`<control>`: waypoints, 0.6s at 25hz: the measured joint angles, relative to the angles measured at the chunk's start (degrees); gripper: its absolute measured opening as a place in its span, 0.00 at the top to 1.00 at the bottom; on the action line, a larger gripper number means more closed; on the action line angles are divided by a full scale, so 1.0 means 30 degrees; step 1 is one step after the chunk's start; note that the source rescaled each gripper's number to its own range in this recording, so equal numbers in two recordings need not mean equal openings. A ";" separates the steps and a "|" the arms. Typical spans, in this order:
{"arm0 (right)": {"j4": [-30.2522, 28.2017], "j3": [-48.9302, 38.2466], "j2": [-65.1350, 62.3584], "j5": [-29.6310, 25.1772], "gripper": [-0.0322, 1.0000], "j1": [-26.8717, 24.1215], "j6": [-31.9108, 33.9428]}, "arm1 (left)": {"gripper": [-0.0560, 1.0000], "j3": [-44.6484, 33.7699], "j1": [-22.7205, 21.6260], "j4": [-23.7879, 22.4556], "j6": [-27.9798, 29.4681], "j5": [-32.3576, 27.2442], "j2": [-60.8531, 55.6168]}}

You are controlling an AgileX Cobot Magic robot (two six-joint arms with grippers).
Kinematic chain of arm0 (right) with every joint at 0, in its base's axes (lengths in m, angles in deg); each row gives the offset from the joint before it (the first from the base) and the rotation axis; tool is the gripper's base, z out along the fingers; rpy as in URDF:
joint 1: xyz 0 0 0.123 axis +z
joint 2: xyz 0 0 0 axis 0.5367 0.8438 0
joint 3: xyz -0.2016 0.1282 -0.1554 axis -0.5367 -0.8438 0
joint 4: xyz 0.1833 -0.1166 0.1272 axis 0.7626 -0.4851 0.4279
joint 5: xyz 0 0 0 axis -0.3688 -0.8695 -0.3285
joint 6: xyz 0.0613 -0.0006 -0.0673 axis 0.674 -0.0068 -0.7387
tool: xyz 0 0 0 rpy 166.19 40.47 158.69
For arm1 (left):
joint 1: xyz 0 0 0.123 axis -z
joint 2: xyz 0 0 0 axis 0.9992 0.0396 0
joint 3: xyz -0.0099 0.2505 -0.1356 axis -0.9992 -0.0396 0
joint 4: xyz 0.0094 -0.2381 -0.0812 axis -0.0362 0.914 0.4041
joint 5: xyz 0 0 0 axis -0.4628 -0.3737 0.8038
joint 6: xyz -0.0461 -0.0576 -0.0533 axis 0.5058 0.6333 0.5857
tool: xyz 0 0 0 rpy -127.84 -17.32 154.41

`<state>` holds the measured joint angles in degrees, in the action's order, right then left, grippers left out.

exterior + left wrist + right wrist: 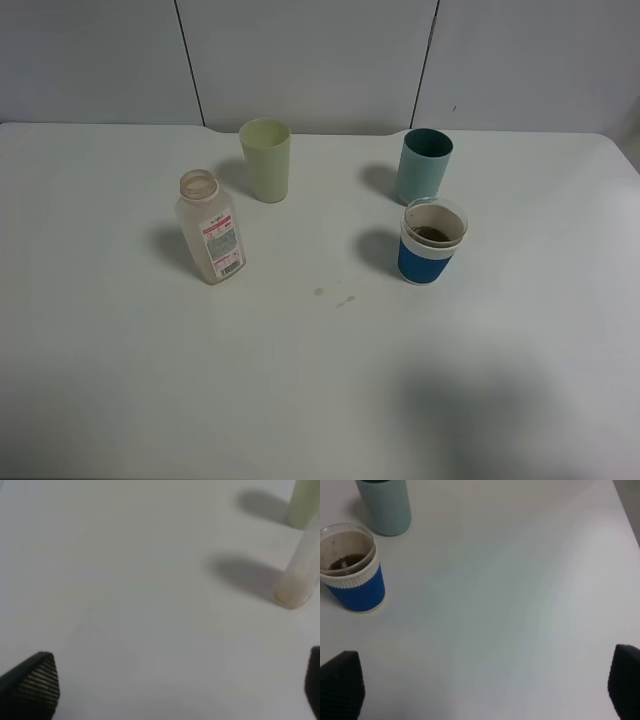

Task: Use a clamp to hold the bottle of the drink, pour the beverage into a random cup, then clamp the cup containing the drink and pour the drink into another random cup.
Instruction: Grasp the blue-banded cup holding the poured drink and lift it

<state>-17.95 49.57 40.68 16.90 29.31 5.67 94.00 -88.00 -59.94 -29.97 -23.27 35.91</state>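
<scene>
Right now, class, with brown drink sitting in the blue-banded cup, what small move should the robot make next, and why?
Probably ease the right jaws toward the blue-banded cup and straddle it. They stand wide open and empty, that cup already holds the drink, the bottle stands alone and looks nearly empty, and the teal cup waits just behind it.

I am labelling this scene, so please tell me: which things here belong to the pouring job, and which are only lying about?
For the job: bottle; blue-banded cup holding brown drink; teal cup.
Lying about: pale green cup; small spots on the table.
</scene>
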 joint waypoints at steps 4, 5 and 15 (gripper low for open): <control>0.0000 0.0000 0.0000 0.0000 0.07 0.0000 0.0000 | 0.00 0.0000 0.0000 0.0000 0.0000 0.0000 0.0000; 0.0000 0.0000 0.0000 0.0000 0.07 0.0000 0.0000 | 0.00 0.0000 0.0000 0.0000 0.0000 0.0000 0.0000; 0.1294 0.0417 0.5250 0.0761 0.07 0.0000 0.0000 | 0.00 0.0000 0.0000 0.0000 0.0000 0.0000 0.0000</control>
<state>-14.07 50.82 56.43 19.18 29.31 5.67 94.00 -88.00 -59.94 -29.97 -23.27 35.91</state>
